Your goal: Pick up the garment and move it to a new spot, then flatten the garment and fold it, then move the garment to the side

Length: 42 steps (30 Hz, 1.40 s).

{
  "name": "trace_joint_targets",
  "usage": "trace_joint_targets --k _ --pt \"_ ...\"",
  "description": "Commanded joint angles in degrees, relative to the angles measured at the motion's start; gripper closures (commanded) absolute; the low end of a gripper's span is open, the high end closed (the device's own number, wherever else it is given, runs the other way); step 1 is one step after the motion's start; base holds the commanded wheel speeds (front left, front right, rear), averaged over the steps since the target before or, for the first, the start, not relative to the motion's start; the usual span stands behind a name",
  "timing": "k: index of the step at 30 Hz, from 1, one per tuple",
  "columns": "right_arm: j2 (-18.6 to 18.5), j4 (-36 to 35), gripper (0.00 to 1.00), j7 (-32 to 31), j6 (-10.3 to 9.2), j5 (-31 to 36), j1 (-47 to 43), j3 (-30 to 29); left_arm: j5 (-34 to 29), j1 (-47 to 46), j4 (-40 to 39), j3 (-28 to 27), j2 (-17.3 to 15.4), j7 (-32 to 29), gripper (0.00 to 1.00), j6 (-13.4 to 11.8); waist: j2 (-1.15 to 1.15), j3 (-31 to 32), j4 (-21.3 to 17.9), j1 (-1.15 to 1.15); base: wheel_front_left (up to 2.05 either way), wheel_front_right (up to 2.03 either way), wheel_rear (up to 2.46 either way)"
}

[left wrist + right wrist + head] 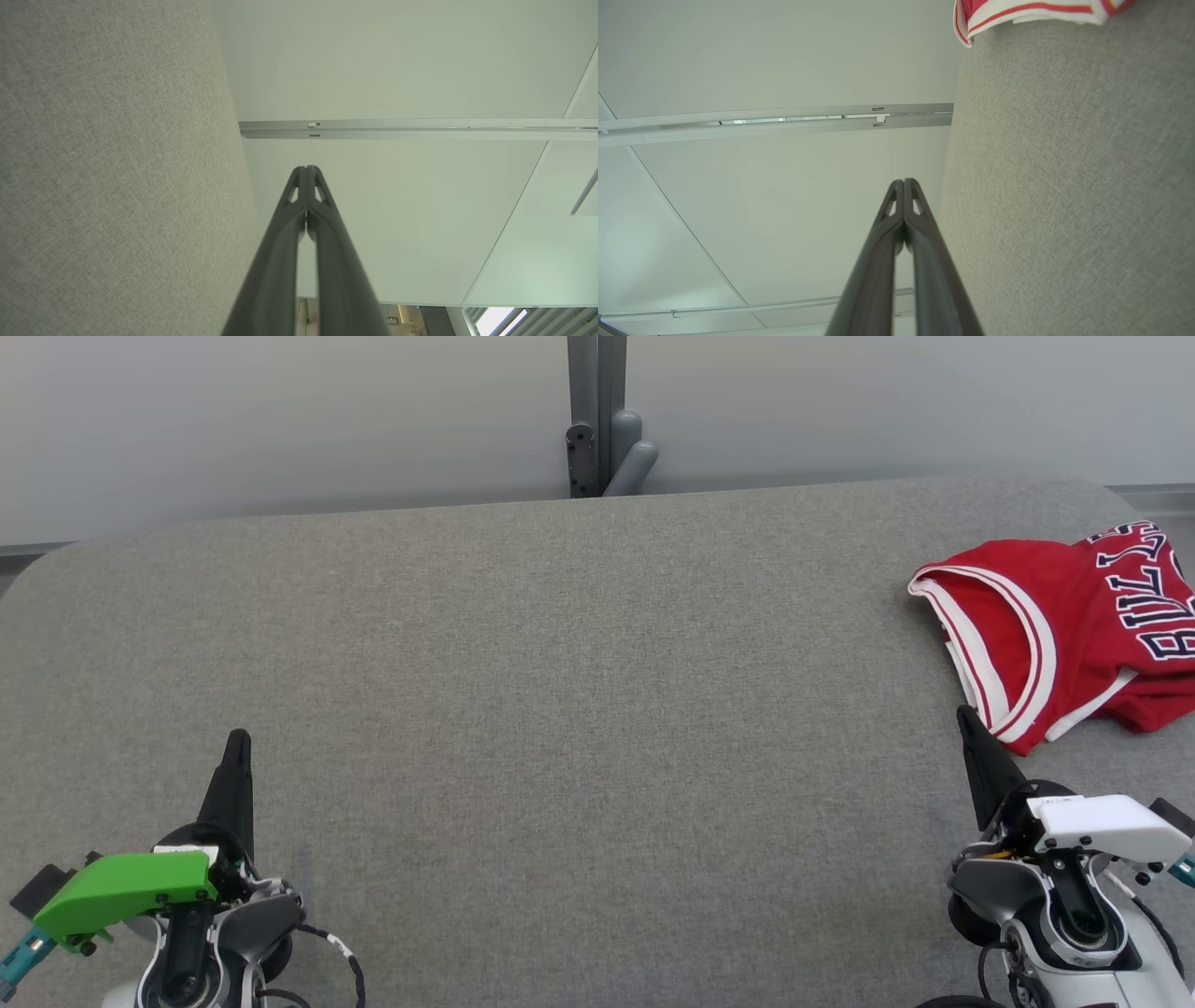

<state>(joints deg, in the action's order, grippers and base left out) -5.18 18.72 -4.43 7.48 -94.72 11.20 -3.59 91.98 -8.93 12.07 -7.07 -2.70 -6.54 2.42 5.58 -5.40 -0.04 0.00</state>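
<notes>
The garment [1074, 625] is a red sleeveless jersey with white trim and dark lettering, lying crumpled at the right edge of the grey table [560, 709]. Its white-trimmed hem [1031, 11] peeks in at the top of the right wrist view. My right gripper [962, 714] is shut with nothing in it, its tip just short of the jersey's near edge; the same gripper [904, 181] shows its fingers pressed together. My left gripper [239, 735] rests shut and empty at the lower left, far from the garment, and the left gripper [307, 168] has its tips touching.
A pale wall runs behind the table, with a grey post and bracket [602, 429] at its far edge. The table's rounded corners lie at the far left and far right. The broad fabric surface stretches between my two grippers.
</notes>
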Motion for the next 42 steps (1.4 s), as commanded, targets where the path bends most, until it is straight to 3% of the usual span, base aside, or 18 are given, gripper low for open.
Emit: trace_joint_targets --k 1,42 --pt "-0.39 -0.1 1.0 0.27 0.02 -0.43 0.08 0.03 -0.04 -0.82 -0.09 -0.02 -0.34 -0.27 1.0 -0.15 0.0 0.0 0.0 0.0 0.0 0.0 0.0" --pt "-1.77 -0.34 1.0 1.68 0.02 -2.04 -0.15 2.01 -0.04 -0.82 -0.11 -0.02 -0.34 -0.26 1.0 -0.15 0.0 -0.01 0.0 0.0 0.0 0.0 0.0"
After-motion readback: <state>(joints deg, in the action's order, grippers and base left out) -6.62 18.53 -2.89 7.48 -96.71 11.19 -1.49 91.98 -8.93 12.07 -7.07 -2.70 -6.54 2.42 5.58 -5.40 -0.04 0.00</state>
